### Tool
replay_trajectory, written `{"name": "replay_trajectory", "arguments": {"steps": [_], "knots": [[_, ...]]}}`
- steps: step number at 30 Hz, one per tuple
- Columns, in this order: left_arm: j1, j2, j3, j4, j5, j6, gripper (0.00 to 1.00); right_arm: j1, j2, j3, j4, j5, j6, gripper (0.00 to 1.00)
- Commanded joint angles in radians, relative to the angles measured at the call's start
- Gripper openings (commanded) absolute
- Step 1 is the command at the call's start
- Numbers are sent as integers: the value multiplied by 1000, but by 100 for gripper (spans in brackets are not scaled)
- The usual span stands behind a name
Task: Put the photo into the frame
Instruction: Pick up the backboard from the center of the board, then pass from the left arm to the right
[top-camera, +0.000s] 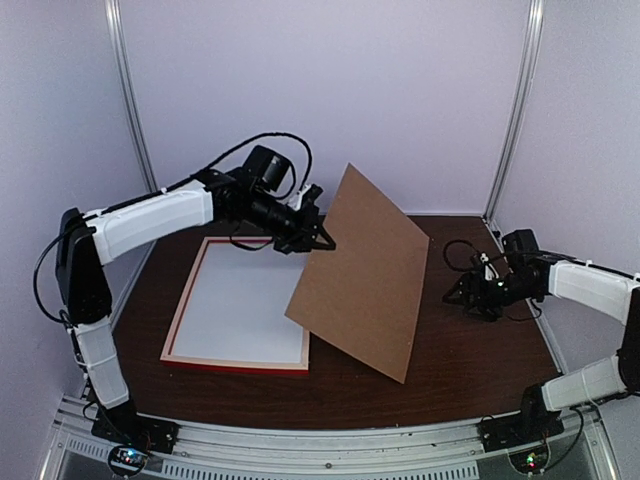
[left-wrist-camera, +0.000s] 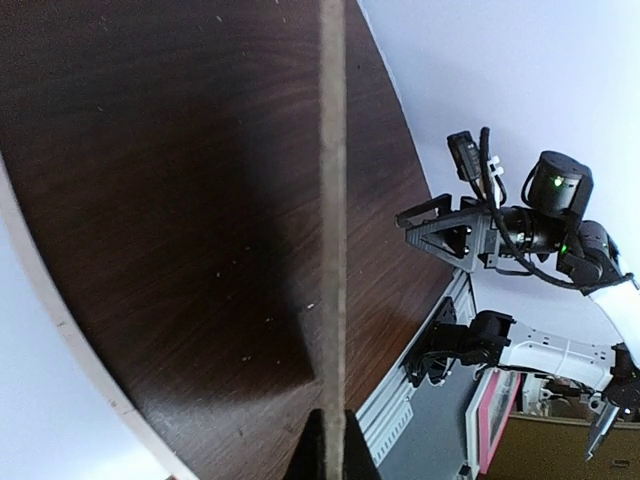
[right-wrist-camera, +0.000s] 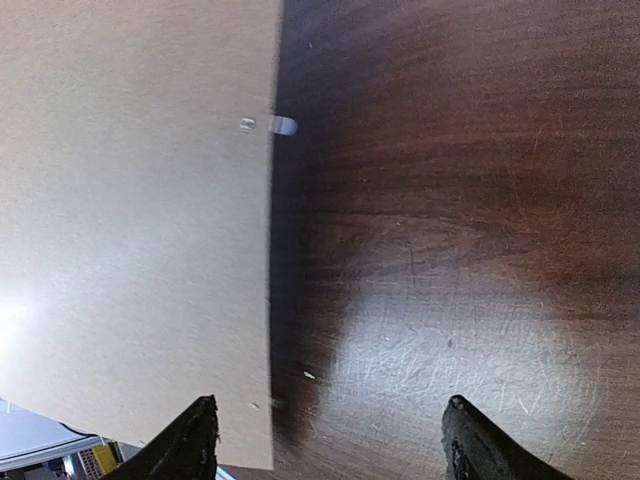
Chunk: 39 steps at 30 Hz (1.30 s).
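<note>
Top external: backing board (top-camera: 365, 270) not yet fitted.
We saw left gripper (top-camera: 322, 241) pinching it, right gripper (top-camera: 460, 294) wide, empty; frame (top-camera: 236, 361), centre-left, held what we judged the photo (top-camera: 245, 300), white side up.

The tilted brown board (top-camera: 365, 270) hides the side of the frame (top-camera: 230, 366) at 3 o'clock. What the white sheet (top-camera: 245, 300) inside the frame is, I cannot tell. In the left wrist view the left gripper (left-wrist-camera: 332, 440) is cut off at 6 o'clock. In the right wrist view only the tips of the right gripper (right-wrist-camera: 330, 420) show at 6 o'clock, and the board runs off at 9 and 12 o'clock.
</note>
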<state>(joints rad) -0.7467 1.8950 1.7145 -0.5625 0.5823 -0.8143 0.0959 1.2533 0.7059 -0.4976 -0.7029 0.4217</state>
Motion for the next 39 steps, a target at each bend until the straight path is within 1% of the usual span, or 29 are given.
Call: {"name": "replay_trajectory", "arguments": {"steps": [1,3,6,11,14,16,18,23,31,35,39], "knots": [[45,-133,217,-411,-111,292,0,9,-35,48,-54,10,-2,77],[51,-157,344,-583,-223,370,0,13,-30,58,-51,13,4,76],[53,-192,485,-793,-409,441,0,26,-9,67,-34,16,19,76],[55,-239,703,-1044,-699,488,0,96,30,112,-12,48,47,76],[55,-256,762,-1148,-848,499,0,149,64,148,0,75,65,76],[55,-271,761,-1204,-957,489,0,188,93,167,14,87,77,77],[55,-290,744,-1230,-1030,473,0,219,117,181,24,101,88,77],[55,-298,680,-1234,-1089,448,0,273,164,194,52,123,113,76],[12,-215,587,-1234,-1125,399,0,306,193,198,77,138,135,77],[-32,-160,603,-1234,-1128,385,0,318,193,212,93,131,155,77],[-74,-89,647,-1231,-1115,379,0,355,177,269,111,134,199,77]]}}
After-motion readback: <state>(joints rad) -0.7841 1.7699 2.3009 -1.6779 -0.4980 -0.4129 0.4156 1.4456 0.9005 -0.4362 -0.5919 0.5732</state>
